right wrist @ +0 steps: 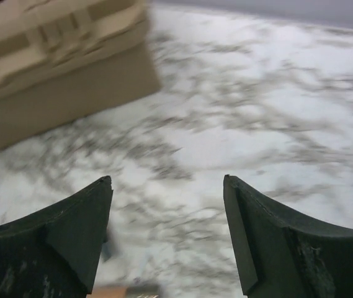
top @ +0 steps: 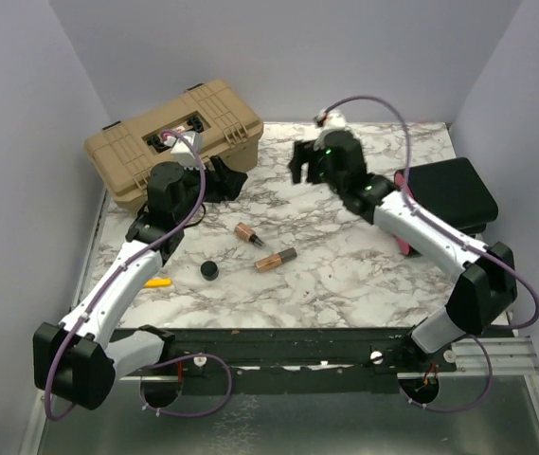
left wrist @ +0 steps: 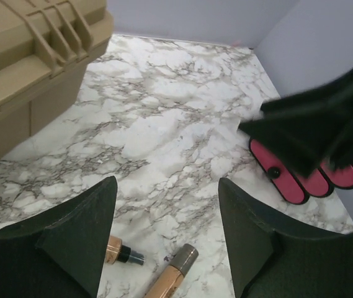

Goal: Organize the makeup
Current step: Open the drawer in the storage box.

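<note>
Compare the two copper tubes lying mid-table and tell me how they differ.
Length: the short tube is stubby; the long tube is clearly longer.
Ends: the short tube ends in a black tip, the long tube in a dull metallic cap.
Pose: from above, the short tube slants down-right, the long tube up-right.
Shared: both copper, lying flat on the marble table, not touching.

The marble table (top: pixel 345 275) is being surveyed from high behind the arm bases. From close above it, both wrist views are being aimed forward between the fingers of the left gripper (left wrist: pixel 167 181) and right gripper (right wrist: pixel 167 179); the tan case (left wrist: pixel 27 62), ahead-left of each, is being shared by all three.
</note>
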You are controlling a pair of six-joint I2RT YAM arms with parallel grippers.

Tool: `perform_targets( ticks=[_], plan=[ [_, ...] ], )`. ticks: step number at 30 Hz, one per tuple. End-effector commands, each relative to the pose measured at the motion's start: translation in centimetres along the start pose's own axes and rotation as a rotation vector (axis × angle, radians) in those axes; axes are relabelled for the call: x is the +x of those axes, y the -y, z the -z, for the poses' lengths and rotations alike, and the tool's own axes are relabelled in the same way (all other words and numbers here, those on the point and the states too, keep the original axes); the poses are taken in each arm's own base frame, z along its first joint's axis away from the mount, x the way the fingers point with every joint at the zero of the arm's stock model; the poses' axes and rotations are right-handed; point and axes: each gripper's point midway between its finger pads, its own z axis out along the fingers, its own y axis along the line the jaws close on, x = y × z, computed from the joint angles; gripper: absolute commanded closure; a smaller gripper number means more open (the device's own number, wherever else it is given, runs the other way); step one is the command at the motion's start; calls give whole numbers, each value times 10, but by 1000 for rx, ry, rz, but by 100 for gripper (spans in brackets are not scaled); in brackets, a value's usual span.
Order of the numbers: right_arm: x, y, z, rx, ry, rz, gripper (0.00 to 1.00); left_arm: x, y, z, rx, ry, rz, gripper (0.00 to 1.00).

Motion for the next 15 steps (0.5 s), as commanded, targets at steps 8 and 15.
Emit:
perform_targets(
  ticks=[8, 15],
  plan=[
    [-63, 293, 68, 719, 40, -219, 21, 61, 70, -48, 206, -201, -219, 32],
    [-34, 401, 103, 835, 4, -446, 20, 105, 72, -74, 200, -308, -254, 32]
  ],
)
